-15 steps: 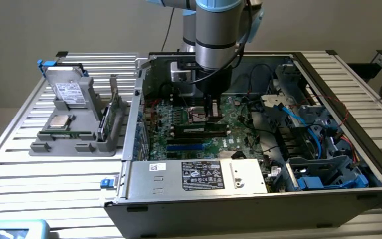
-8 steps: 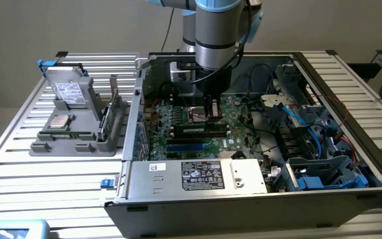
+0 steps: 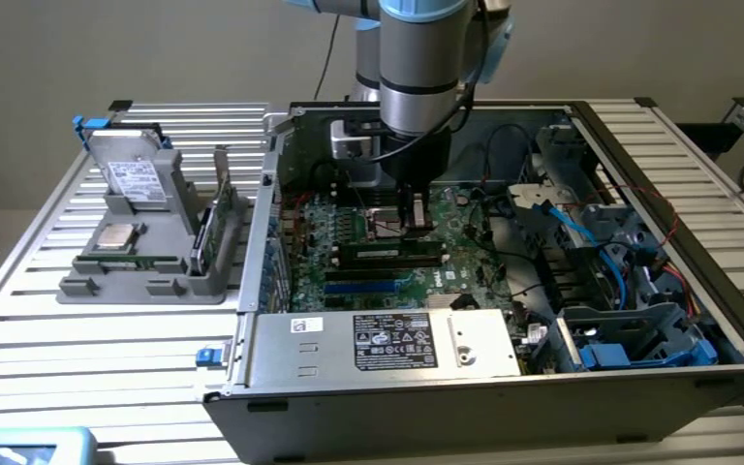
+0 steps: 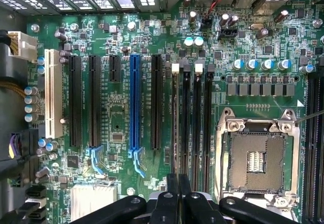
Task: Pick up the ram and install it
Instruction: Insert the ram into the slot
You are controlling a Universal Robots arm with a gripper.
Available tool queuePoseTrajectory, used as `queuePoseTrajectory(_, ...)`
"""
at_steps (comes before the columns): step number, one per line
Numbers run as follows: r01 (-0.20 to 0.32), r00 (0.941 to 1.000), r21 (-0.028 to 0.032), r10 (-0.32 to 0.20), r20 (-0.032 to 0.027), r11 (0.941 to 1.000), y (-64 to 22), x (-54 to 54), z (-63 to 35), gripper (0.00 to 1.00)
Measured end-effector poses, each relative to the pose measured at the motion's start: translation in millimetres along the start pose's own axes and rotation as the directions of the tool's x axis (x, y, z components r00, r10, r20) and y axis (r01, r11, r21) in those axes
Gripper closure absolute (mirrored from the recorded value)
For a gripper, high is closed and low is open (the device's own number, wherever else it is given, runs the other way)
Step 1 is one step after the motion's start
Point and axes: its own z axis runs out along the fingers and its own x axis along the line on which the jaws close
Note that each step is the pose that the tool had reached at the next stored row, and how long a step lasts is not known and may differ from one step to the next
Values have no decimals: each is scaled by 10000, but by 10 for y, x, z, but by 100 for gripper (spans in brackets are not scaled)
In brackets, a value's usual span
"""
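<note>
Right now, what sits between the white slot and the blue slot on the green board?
Two long black slots and one short black slot stand there, seen in the wrist view.

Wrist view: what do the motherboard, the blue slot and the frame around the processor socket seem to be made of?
The motherboard looks like green lacquered circuit board: fine traces, soldered parts. The blue slot looks like moulded plastic, matt and evenly coloured. The socket frame looks like bare metal, silvery with bright glints, perhaps steel.
</note>
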Motion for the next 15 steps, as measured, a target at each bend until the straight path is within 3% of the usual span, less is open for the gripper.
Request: queuePoseTrajectory(15,1,10000,40,-1,-93,10000,19,0,0,88)
